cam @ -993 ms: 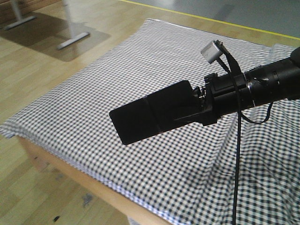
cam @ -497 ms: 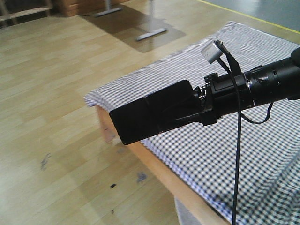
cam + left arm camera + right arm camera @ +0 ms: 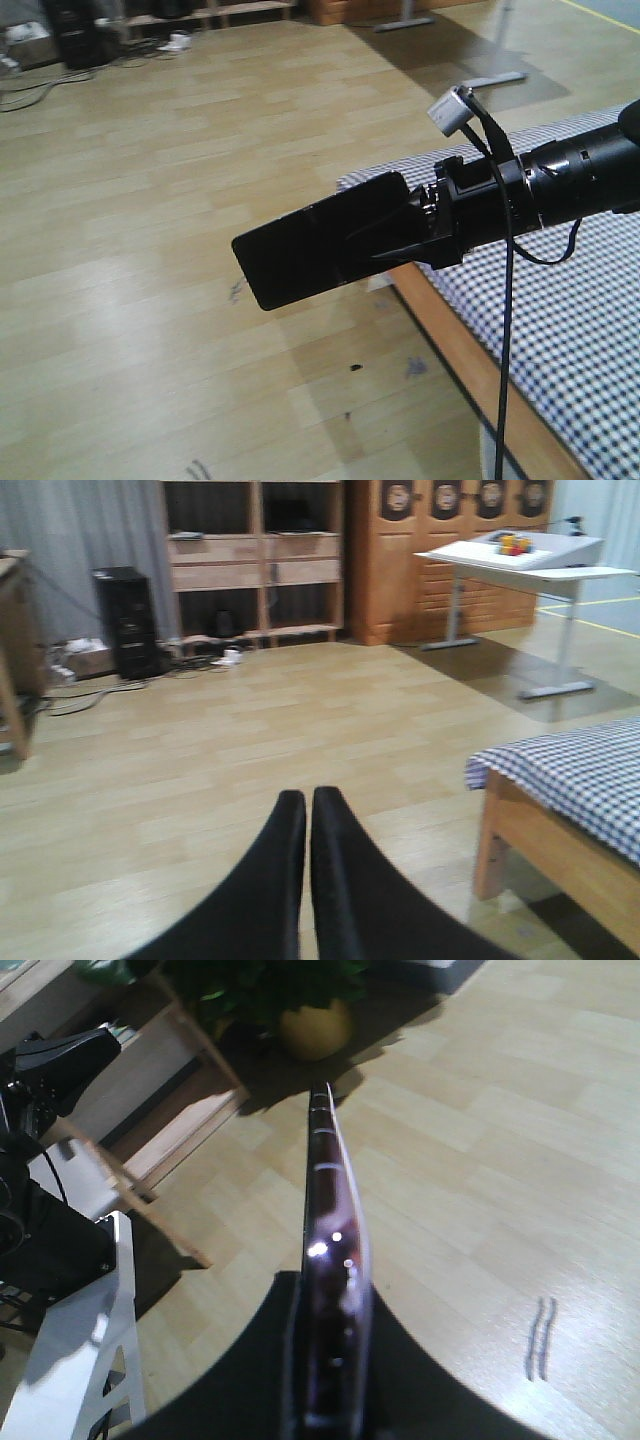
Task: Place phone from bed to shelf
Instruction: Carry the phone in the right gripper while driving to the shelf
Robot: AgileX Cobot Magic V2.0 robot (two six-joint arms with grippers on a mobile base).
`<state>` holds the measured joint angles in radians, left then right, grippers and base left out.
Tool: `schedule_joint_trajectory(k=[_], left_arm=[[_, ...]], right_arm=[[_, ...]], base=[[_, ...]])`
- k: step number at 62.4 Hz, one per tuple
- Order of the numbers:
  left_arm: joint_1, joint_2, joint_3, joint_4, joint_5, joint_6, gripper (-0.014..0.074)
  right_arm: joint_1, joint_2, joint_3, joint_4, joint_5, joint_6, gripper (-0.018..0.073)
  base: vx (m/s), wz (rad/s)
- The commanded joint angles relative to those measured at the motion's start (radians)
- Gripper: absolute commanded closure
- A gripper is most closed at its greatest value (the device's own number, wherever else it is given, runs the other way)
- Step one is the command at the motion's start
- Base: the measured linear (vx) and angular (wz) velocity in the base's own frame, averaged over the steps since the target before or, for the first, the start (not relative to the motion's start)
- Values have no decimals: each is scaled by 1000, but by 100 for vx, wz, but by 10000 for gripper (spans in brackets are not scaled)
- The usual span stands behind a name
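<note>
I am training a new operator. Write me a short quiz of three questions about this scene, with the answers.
1. True or false: the phone lies on the bed.
2. Fill in: the left gripper, holding nothing, is ____.
3. What holds the phone? A) left gripper B) right gripper C) nothing
Key: 1 false; 2 shut; 3 B.

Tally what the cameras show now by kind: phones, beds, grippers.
Phones: 1, the phone, clamped in the right gripper.
Beds: 1, the bed.
Grippers: 2, the right gripper and the left gripper, whose jaws are shut on nothing.
Total: 4.
</note>
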<state>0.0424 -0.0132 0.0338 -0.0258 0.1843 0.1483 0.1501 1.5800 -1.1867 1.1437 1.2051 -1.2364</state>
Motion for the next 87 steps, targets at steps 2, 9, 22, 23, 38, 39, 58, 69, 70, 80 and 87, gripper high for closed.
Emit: schedule_joint_trajectory(k=[2,9,22,23,38,39,58,69,70,80,87], left_arm=[[-4,-13,-21,-9,-72,-6,595],[-4,-13,-21,-9,-72,-6,595],[-4,-13,-21,-9,-72,-6,595],[-4,-13,-21,-9,-72,-6,595],[-4,-13,-21,-9,-72,-6,595],[-4,-13,-21,-9,-72,-6,595],[-4,-13,-21,-9,-72,-6,595],[-4,-13,-21,-9,-72,-6,595],[-4,-13,-21,-9,-72,-6,595],[-4,-13,-21,-9,-72,-6,595],[-4,-13,-21,-9,-72,-6,595]], right_arm=[[-2,-41,-25,83,82,-2,561],[-2,-41,-25,83,82,-2,561],[-2,-41,-25,83,82,-3,561],[-2,-41,-25,83,82,-3,561],[-2,-41,-25,83,82,-3,561],[-2,-41,-25,83,82,-3,561],[-2,-41,-25,83,82,-2,561],[-2,-41,-25,83,82,-2,561],[-2,-41,-25,83,82,-2,561],[-2,-41,-25,83,82,-3,561],[-2,-41,-25,83,82,-3,561]], base=[[-17,64],[-16,58],[-13,43],[-11,33],[-7,25],[-3,17],[2,7],[9,7],[11,10],[12,12],[15,13]])
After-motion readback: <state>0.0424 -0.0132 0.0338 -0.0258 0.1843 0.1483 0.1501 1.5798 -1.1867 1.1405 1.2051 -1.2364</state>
